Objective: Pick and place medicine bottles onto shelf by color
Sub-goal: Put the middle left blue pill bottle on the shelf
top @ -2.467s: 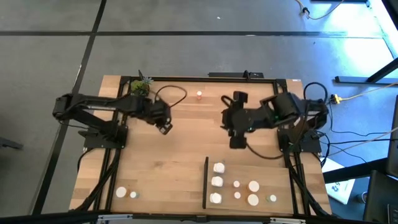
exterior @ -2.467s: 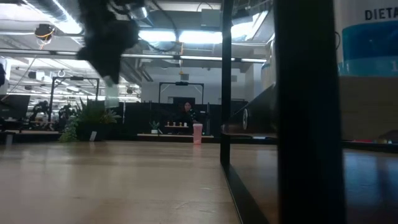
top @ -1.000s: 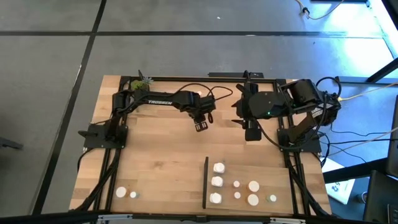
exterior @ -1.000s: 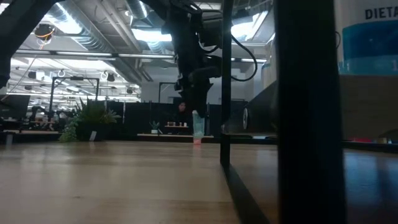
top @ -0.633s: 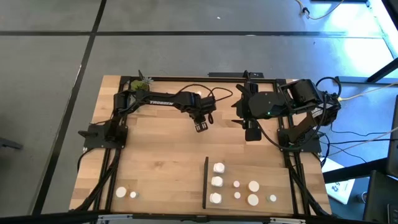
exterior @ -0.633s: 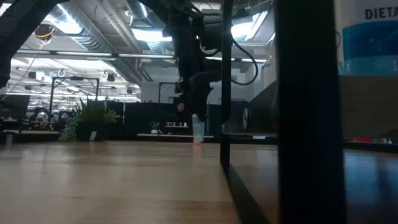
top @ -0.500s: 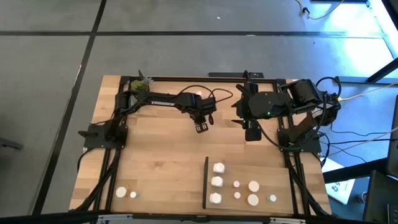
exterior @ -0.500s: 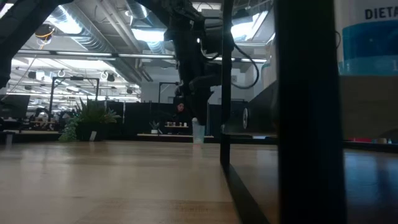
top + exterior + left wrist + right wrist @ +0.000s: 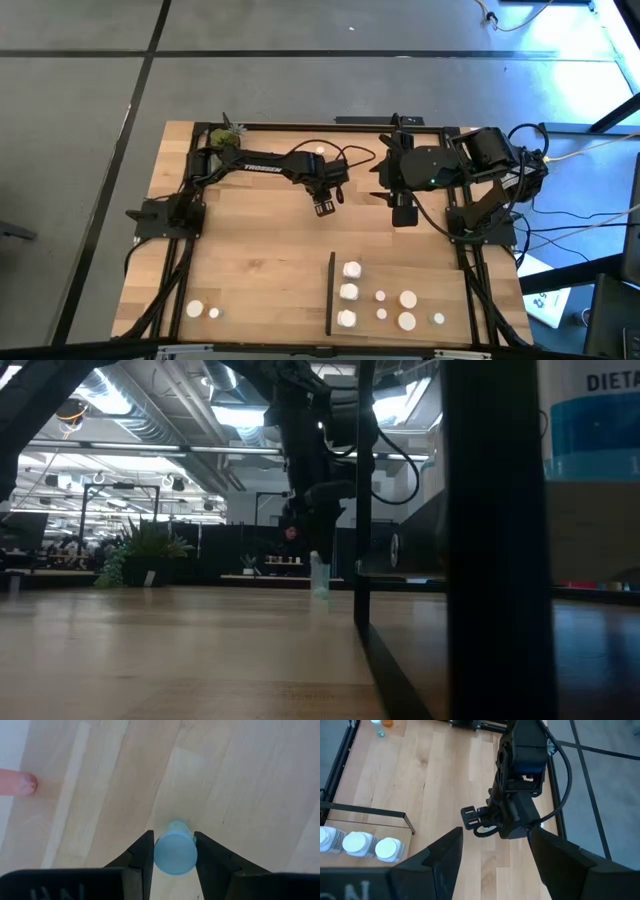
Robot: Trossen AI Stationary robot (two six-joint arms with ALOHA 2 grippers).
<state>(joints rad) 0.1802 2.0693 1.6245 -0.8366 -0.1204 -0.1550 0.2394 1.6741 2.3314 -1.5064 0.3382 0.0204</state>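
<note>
The left gripper (image 9: 172, 851), which a moment ago held the blue-capped bottle (image 9: 174, 853) higher up, has dropped and still clamps it between its fingers, so lifting toward the shelf (image 9: 395, 275) comes next; the right gripper (image 9: 402, 214) waits half-open nearby.

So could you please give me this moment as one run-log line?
left gripper: shut on blue-capped bottle | right gripper: open, empty, waiting | shelf: partly filled

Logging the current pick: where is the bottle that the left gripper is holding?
The pale blue-capped bottle sits clamped in the left gripper, near the table's far edge at mid-width in the high view, across from the waiting right gripper.
</note>
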